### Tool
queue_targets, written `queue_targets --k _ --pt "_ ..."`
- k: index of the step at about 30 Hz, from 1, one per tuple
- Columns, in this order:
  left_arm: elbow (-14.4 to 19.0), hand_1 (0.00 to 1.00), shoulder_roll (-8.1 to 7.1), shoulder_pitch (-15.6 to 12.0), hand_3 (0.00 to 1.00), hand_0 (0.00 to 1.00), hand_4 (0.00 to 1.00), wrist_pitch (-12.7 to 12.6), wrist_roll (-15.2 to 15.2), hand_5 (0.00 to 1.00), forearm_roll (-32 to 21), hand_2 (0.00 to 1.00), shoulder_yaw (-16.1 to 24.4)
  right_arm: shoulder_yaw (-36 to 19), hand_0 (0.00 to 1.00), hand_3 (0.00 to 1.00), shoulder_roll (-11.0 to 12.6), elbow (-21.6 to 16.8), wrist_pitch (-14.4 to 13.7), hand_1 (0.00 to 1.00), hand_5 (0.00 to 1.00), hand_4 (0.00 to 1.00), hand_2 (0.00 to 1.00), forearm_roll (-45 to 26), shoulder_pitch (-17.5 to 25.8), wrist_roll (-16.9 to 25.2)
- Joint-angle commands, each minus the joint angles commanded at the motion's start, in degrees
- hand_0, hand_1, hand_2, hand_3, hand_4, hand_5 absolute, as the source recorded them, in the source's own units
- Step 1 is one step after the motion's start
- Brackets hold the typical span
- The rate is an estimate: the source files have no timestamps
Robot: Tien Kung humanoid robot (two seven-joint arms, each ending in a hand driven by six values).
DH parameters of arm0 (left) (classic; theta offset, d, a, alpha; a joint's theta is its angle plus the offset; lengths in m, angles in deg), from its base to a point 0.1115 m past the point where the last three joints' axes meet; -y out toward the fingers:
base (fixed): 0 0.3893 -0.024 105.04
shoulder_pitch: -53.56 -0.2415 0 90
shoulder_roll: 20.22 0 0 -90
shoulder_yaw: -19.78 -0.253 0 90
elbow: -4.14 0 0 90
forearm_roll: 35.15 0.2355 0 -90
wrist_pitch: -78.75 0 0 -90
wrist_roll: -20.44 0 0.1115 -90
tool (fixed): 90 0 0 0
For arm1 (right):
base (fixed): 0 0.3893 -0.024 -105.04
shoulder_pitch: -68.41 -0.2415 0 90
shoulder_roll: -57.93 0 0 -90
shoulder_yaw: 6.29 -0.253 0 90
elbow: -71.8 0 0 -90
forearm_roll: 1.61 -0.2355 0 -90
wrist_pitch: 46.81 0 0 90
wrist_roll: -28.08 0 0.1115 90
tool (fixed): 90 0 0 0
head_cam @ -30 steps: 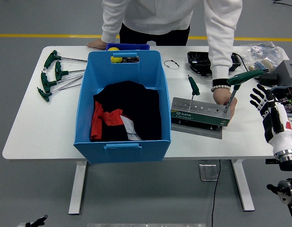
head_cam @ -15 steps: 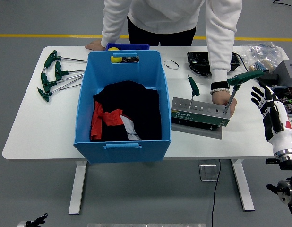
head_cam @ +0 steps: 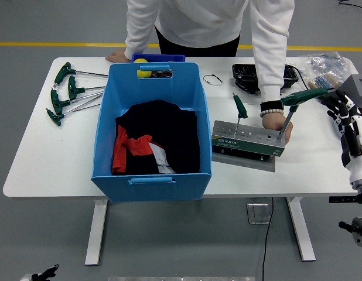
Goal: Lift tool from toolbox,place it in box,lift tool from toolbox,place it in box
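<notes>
A grey tool holder (head_cam: 246,139) stands on the table right of the blue box (head_cam: 153,126). Two green-handled T-wrenches stand in it: a small one (head_cam: 239,106) at the left and a larger one (head_cam: 304,96) at the right. A person's hand (head_cam: 275,122) steadies the holder's right end. My right hand (head_cam: 342,108) is open, fingers spread, just right of the larger wrench's handle, not touching it. The blue box holds black and red cloth (head_cam: 150,140). My left hand is just in view at the bottom left.
Several green T-wrenches (head_cam: 67,93) lie at the table's far left. A black tray (head_cam: 251,76), a plastic bag (head_cam: 327,64) and a grey case (head_cam: 357,88) sit at the back right. The person's other hand (head_cam: 118,55) rests behind the box.
My right hand has risen a little and turned slightly. The person's hand stays on the holder.
</notes>
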Motion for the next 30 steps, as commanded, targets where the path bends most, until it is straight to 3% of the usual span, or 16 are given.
queue_targets --k 2,3,7,8,9,14,15,20,21,22,26,27,30 --pt "0.0 0.838 -0.02 0.0 0.614 0.854 0.721 0.0 0.0 0.549 -0.1 0.819 -0.1 -0.1 0.935 0.931 0.8 -1.2 -0.3 0.889 0.972 0.998 0.901 2.5 -0.3 -0.6" --pt "0.0 0.839 -0.02 0.0 0.614 0.853 0.721 0.0 0.0 0.549 -0.1 0.820 -0.1 -0.1 0.946 0.940 1.4 -1.8 -0.4 0.895 0.874 0.998 0.908 4.5 -0.5 -1.0" --pt "0.0 0.839 -0.01 0.0 0.614 0.853 0.721 0.0 0.0 0.549 0.1 0.820 0.2 -0.1 0.946 0.940 4.7 -4.3 0.6 0.895 0.874 0.998 0.908 13.3 -1.8 -3.7" --pt "0.0 0.839 0.00 0.0 0.614 0.853 0.721 0.0 -0.1 0.549 0.2 0.820 0.3 0.3 0.946 0.940 5.9 -5.0 1.1 0.895 0.874 0.998 0.908 15.9 -2.4 -4.5" --pt "0.0 0.839 0.02 0.0 0.614 0.854 0.721 0.0 -0.1 0.549 0.3 0.819 0.4 1.0 0.993 0.978 7.2 -5.5 1.7 0.934 0.727 0.998 0.942 18.5 -3.2 -5.0" --pt "0.0 0.839 0.14 0.0 0.614 0.854 0.721 0.0 -0.3 0.549 0.6 0.819 0.7 5.6 0.993 0.978 14.2 -6.0 3.9 0.934 0.727 0.998 0.942 30.4 -8.0 -6.5" --pt "0.0 0.840 0.16 0.1 0.614 0.854 0.721 -0.1 -0.3 0.549 0.7 0.822 0.8 6.5 0.998 0.998 15.6 -5.7 4.2 0.954 0.598 0.998 0.958 32.7 -9.0 -6.6" --pt "0.0 0.840 0.22 0.2 0.614 0.854 0.721 -0.1 -0.4 0.549 0.9 0.822 0.9 12.7 0.998 0.998 22.5 -2.7 4.5 0.954 0.598 0.998 0.958 43.9 -15.7 -5.8" --pt "0.0 0.841 0.21 0.2 0.614 0.854 0.722 0.0 -0.4 0.550 0.9 0.822 0.9 14.2 0.998 0.974 23.7 -1.7 4.3 0.947 0.530 0.998 0.944 44.9 -17.3 -5.4" --pt "0.0 0.841 0.20 0.2 0.614 0.854 0.722 0.0 -0.5 0.550 0.9 0.822 1.0 15.8 0.998 0.974 24.7 -0.6 4.2 0.947 0.530 0.998 0.944 45.1 -18.8 -5.2" --pt "0.0 0.841 0.24 0.1 0.614 0.854 0.722 0.0 -0.6 0.550 1.3 0.822 1.4 21.5 0.998 0.974 26.9 3.9 4.7 0.947 0.530 0.998 0.944 44.1 -24.3 -4.8" --pt "0.0 0.843 0.24 0.1 0.615 0.855 0.720 0.0 -0.6 0.547 1.4 0.823 1.4 22.6 0.968 0.933 27.1 4.6 4.9 0.879 0.521 0.998 0.891 43.9 -25.2 -4.8" --pt "0.0 0.843 0.29 0.0 0.615 0.855 0.720 -0.1 -0.7 0.547 1.7 0.823 1.8 26.7 0.968 0.933 27.3 7.0 6.4 0.879 0.521 0.998 0.891 42.3 -28.7 -5.7"
